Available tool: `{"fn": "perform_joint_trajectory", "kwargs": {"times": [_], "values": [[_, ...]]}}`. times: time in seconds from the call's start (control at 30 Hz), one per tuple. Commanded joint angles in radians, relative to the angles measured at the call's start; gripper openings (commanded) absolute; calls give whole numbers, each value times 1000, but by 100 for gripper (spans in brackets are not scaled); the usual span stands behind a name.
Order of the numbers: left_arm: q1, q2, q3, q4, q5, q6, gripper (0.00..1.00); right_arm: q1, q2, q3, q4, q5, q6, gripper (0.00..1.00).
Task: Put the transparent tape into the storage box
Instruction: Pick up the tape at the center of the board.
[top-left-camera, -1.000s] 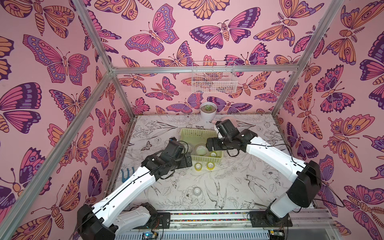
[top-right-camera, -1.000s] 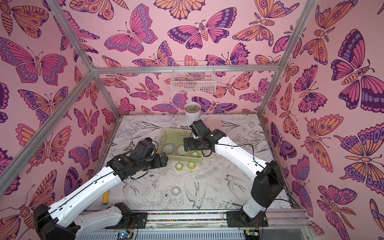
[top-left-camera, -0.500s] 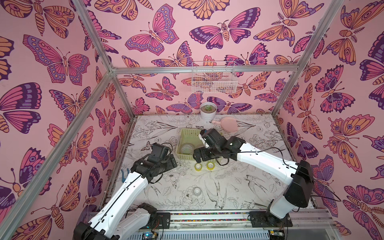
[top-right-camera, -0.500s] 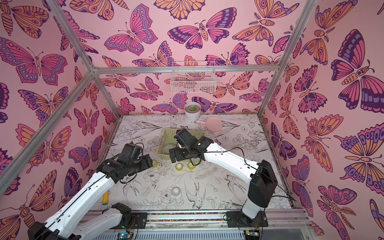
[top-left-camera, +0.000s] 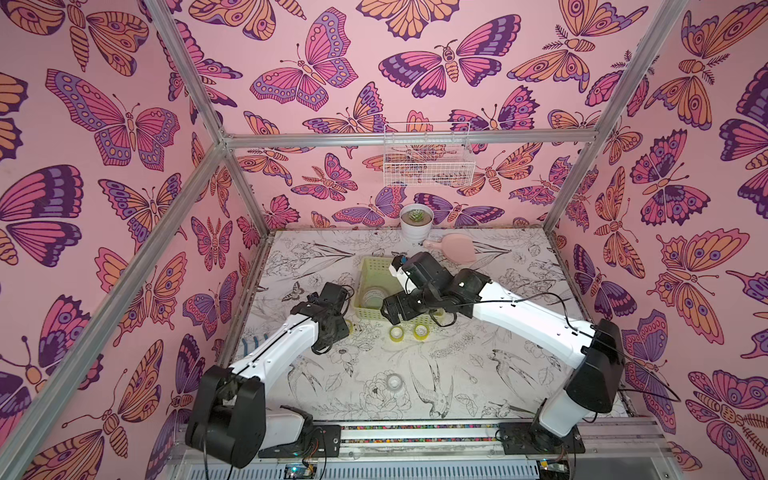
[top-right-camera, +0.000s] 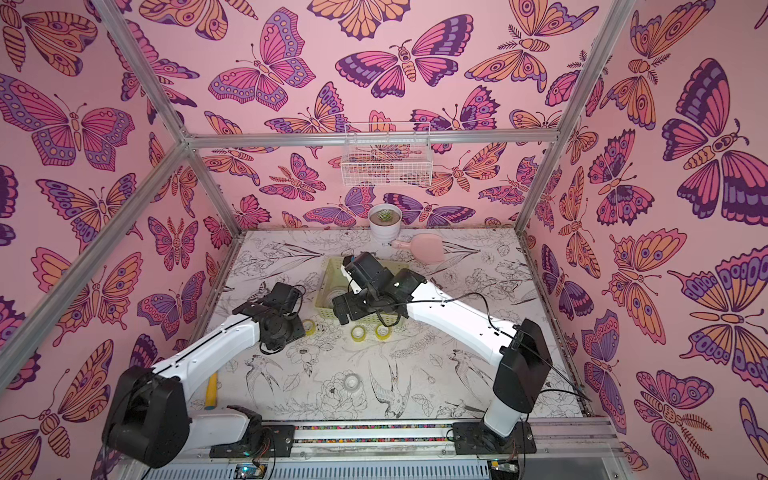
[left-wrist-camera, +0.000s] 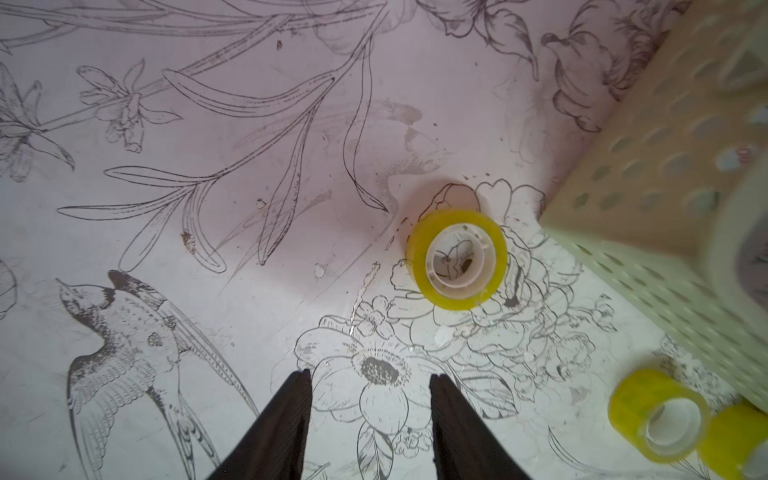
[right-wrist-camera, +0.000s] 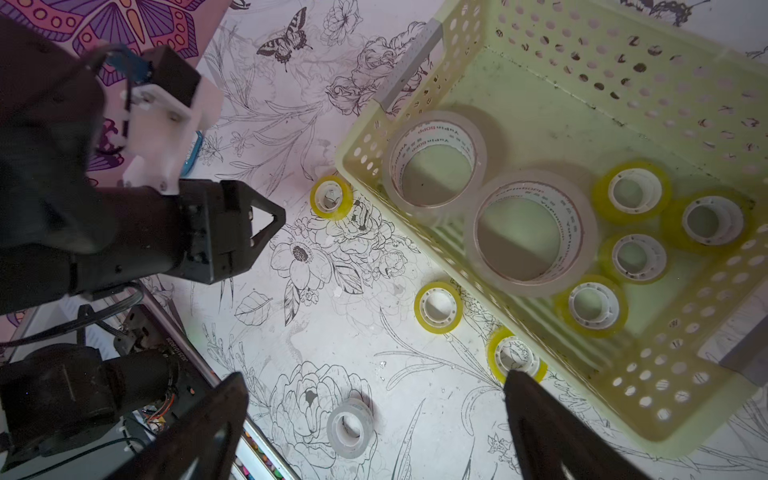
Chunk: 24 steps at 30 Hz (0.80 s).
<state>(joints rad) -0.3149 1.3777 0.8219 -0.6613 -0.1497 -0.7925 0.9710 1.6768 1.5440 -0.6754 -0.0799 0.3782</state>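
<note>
Compared with a second ago, finds the left pincer (left-wrist-camera: 370, 374) pulled back from the edge of the storage box (right-wrist-camera: 582, 50) and low over the tabletop (top-left-camera: 478, 374), with the right pincer (right-wrist-camera: 376, 376) shifted across the box to hover above its near wall. Reads as one drop finished and a fresh pick beginning.

Left pincer partly spread, with nothing between the tips; right pincer spread wide, likewise empty. Puts a yellow roll (left-wrist-camera: 459, 299) just ahead of the left tips, flat on the tabletop and near a box corner, apart from the wall. Probably marks that roll as the left arm's next target, though needs the tips brought forward around it first.

Counting the transparent tape from the right wrist view:
- Inside the box: two large colourless rolls (right-wrist-camera: 436, 124), flat and side by side, plus four small yellow rolls (right-wrist-camera: 600, 199).
- Outside, on the tabletop: three small yellow ones, namely the one by the corner, a second (right-wrist-camera: 438, 327) near the long wall, and a third (right-wrist-camera: 494, 351) just beside that wall and partly hidden by the right pincer.
- Also outside: one small colourless roll (right-wrist-camera: 338, 444), well apart toward the robot's base.

Six in, four out. Leaves the task a little past halfway, by that tally.
</note>
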Motion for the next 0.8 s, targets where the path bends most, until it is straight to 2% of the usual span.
{"fn": "perform_joint_trajectory", "kwargs": {"times": [0.0,0.47,0.77], "values": [[15,50,2,65,11,15,50,0,14,39,-34,3,-39,99],[45,194,49,148,56,47,51,-37,-22,5,-50,9,-40,99],[46,173,67,132,70,55,51,-45,-19,5,-51,10,-41,99]]}}
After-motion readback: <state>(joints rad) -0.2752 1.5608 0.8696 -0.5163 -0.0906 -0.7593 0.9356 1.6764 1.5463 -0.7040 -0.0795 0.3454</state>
